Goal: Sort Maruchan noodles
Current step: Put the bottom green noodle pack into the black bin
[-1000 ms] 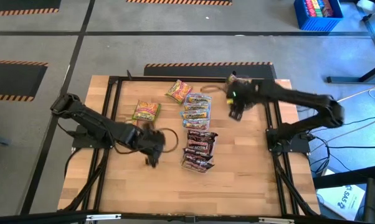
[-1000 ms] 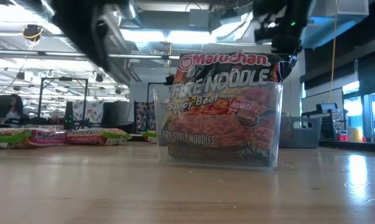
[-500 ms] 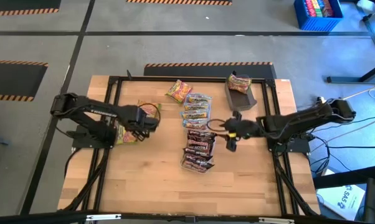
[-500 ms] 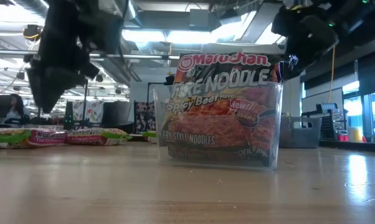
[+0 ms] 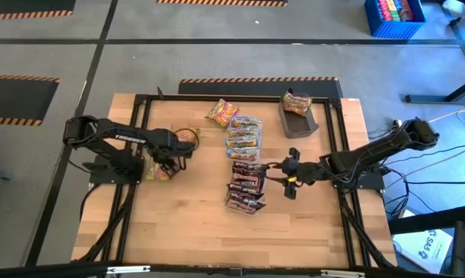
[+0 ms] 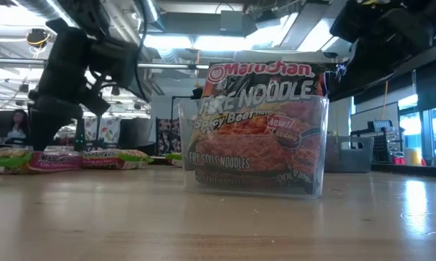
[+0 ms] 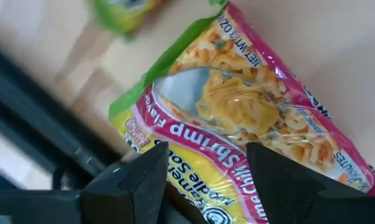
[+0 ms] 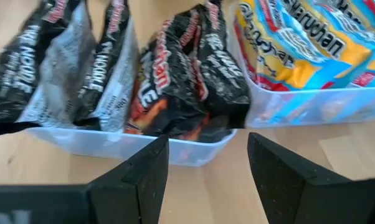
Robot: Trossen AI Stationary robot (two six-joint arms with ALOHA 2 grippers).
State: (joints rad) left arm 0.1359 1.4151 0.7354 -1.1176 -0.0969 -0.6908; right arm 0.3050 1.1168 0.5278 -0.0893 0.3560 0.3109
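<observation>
Left wrist view: open left gripper [image 7: 203, 171] straddles a yellow-green packet [image 7: 250, 118], its lower edge hidden.

Noodle packets [image 5: 246, 166] in tubs [image 8: 144, 144], mid-table

In your left wrist view the yellow-green-red packet [image 7: 250, 118] runs off the frame, so part of its printing is cut away, and a second green packet [image 7: 122, 11] at the edge is a blur. From above, the left gripper [image 5: 164, 161] covers part of that packet. In the low view the clear tub [image 6: 253, 148] hides whatever lies behind it.
</observation>
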